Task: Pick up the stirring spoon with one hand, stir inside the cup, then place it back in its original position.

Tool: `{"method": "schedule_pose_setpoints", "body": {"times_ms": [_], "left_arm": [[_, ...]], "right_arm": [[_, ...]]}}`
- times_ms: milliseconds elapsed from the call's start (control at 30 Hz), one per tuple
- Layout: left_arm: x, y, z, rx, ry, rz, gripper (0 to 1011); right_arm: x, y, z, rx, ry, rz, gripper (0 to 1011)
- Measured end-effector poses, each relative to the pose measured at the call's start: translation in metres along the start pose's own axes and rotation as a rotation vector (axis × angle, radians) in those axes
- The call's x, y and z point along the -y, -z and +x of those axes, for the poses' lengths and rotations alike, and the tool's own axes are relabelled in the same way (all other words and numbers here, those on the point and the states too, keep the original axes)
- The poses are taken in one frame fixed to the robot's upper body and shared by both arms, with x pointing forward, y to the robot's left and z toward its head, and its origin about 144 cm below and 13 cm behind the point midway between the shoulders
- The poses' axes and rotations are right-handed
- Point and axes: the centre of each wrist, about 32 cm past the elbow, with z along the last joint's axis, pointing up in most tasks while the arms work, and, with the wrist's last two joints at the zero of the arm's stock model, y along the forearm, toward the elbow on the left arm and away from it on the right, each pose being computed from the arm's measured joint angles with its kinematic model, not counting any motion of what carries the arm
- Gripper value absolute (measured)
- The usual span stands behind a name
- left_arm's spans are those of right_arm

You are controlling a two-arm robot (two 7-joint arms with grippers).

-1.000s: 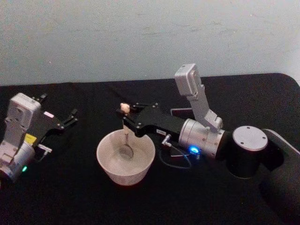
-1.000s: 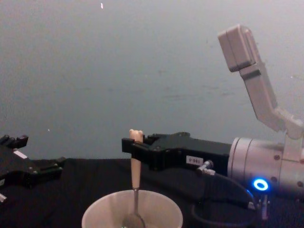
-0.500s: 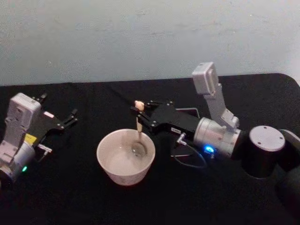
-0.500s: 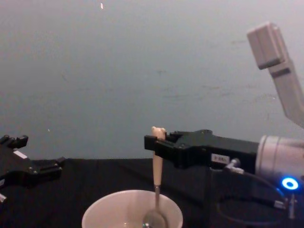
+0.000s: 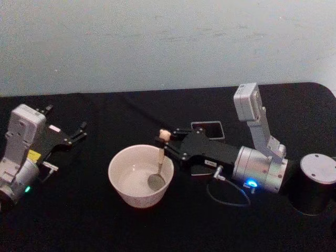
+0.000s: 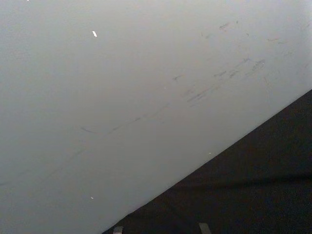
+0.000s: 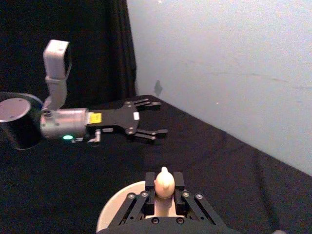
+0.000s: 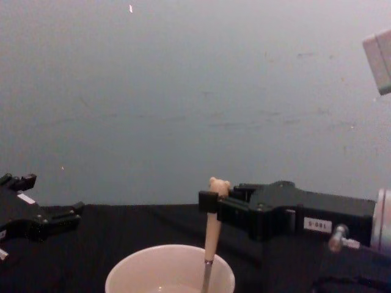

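Little can be read here. On the side of the right hand (image 8: 211, 201), on the black body back from its fingertips, sits a small white sticker (image 8: 317, 224) with dark characters. They look like "180-5" (the digits are too blurred to be sure). The left hand (image 5: 79, 132) carries a yellow sticker (image 5: 34, 155) far back from its fingers and a pale sticker (image 5: 54, 127) nearer them. The print on both is too small to read.
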Motion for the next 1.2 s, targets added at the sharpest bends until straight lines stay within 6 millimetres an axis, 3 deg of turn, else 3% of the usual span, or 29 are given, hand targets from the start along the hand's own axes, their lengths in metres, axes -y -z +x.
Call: {"method": "schedule_pose_setpoints", "body": {"times_ms": [300, 667, 1200], "left_arm": [[0.0, 0.0, 0.0, 0.0, 0.0, 0.0, 1001], [0.0, 0.0, 0.0, 0.0, 0.0, 0.0, 1001], [0.0, 0.0, 0.0, 0.0, 0.0, 0.0, 1001]], "right_arm": [[-0.002, 0.001, -0.01, -0.007, -0.042, -0.005, 214], [-0.018, 0.001, -0.02, -0.018, -0.067, 0.001, 214], [-0.045, -0.001, -0.014, -0.015, -0.027, 0.003, 214]]}}
